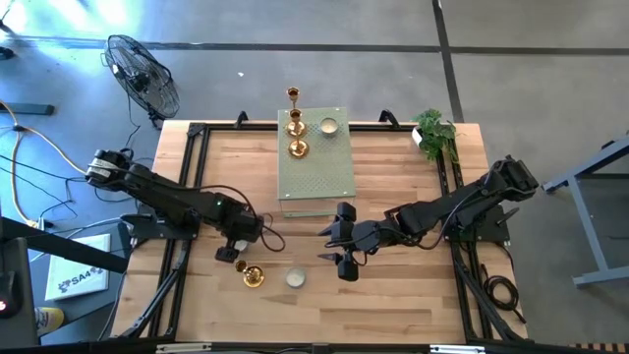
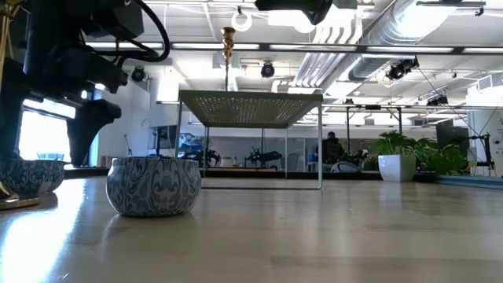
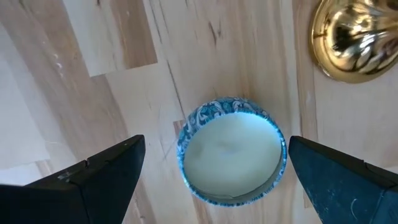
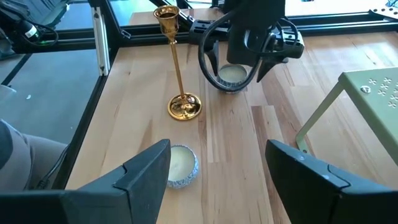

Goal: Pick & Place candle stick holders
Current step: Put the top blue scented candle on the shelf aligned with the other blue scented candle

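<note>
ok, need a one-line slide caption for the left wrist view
Left gripper open above a blue-patterned cream candle cup on the wooden table, gold holder base beside it.

Both arms are matte black with chunky jointed links; the left arm (image 1: 167, 202) carries a pale silvery collar near its base at nine o'clock, and a black cable loops by its wrist. The right arm (image 1: 452, 206) ends in broad, wedge-shaped black fingers (image 4: 146, 171)
</note>
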You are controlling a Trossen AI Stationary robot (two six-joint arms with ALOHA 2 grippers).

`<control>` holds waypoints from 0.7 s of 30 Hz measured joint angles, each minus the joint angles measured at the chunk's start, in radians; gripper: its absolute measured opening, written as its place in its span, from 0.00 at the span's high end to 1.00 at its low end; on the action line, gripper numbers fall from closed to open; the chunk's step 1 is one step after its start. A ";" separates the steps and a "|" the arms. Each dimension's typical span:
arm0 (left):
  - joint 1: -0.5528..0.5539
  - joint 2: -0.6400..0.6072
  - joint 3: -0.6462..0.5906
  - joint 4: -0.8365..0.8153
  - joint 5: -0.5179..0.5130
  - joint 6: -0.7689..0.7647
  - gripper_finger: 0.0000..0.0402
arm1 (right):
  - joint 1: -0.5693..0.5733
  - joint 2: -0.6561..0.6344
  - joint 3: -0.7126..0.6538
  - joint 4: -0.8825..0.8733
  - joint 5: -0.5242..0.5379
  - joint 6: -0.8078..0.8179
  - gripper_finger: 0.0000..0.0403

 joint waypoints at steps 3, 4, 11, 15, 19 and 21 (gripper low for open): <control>0.000 0.014 -0.012 0.008 0.017 0.000 0.03 | 0.000 0.000 0.000 0.000 0.000 0.000 0.36; 0.000 0.022 -0.012 0.010 0.023 0.000 0.03 | 0.000 0.000 0.000 0.000 0.000 0.000 0.36; 0.000 0.057 -0.018 0.041 0.038 0.004 0.03 | 0.000 0.000 0.000 0.000 0.000 0.000 0.36; 0.002 0.057 -0.065 0.106 0.063 0.005 0.03 | 0.000 0.000 0.000 0.000 0.000 0.000 0.36; 0.002 0.055 -0.084 0.125 0.077 0.005 0.03 | 0.000 0.000 0.000 0.000 0.000 0.000 0.36; 0.002 0.055 -0.084 0.126 0.077 0.001 0.03 | 0.000 0.000 0.000 0.005 0.000 0.000 0.36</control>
